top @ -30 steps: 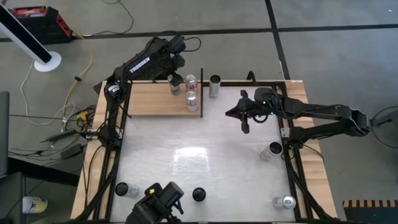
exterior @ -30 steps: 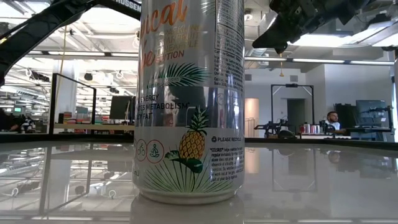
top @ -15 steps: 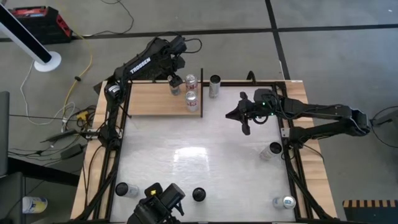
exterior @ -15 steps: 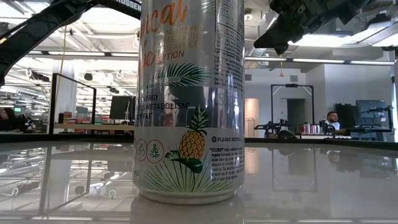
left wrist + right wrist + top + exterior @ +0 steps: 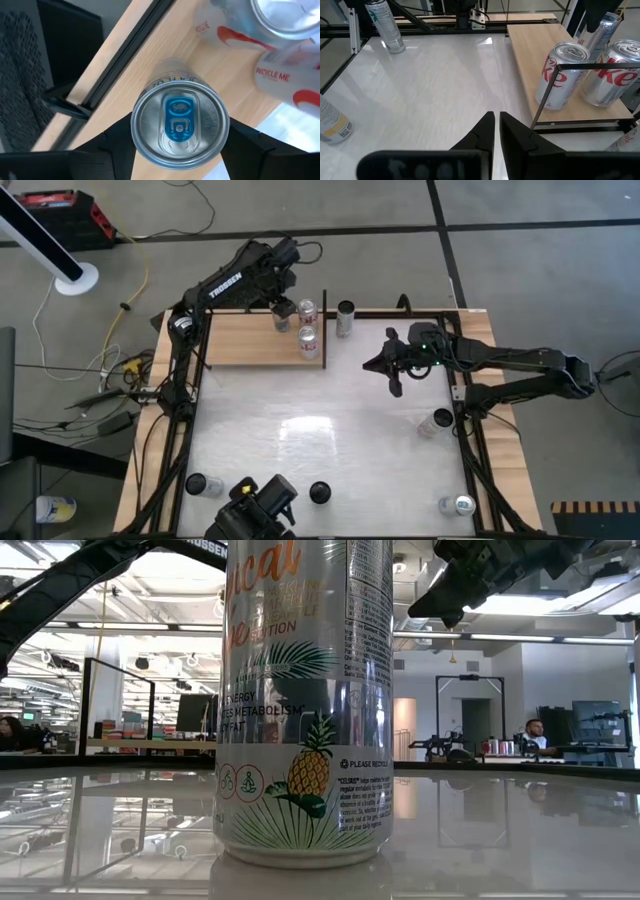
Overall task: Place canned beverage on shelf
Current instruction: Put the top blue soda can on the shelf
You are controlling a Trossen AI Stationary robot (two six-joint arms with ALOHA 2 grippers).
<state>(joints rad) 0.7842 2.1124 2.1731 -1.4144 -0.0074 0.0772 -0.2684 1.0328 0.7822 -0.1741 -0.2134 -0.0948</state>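
**Left gripper has a can upright over the shelf's far edge**

Up at the far side of the tabletop (image 5: 330,430), the left gripper (image 5: 282,310) is at the shelf (image 5: 245,340), and its dark fingers (image 5: 117,137) are pinching a silver can (image 5: 180,125) from both sides. The left wrist view looks straight down on the lid and its blue tab, so the can's long axis runs vertical, top up. It sits over the pale wood close to the shelf's black edge rail (image 5: 135,45). Whether its base is touching the board, I can't tell.

Just beside it, two red-and-white cans (image 5: 308,340) stand upright on the shelf near the thin black upright (image 5: 324,330). One more can (image 5: 345,317) stands just past that upright, off the board.

The right gripper (image 5: 392,370) hangs above the tabletop, well apart from the shelf, its fingers (image 5: 487,131) pressed nearly together with nothing between them.

Down front, a tall pineapple-print can (image 5: 305,700) stands upright, filling the low view.
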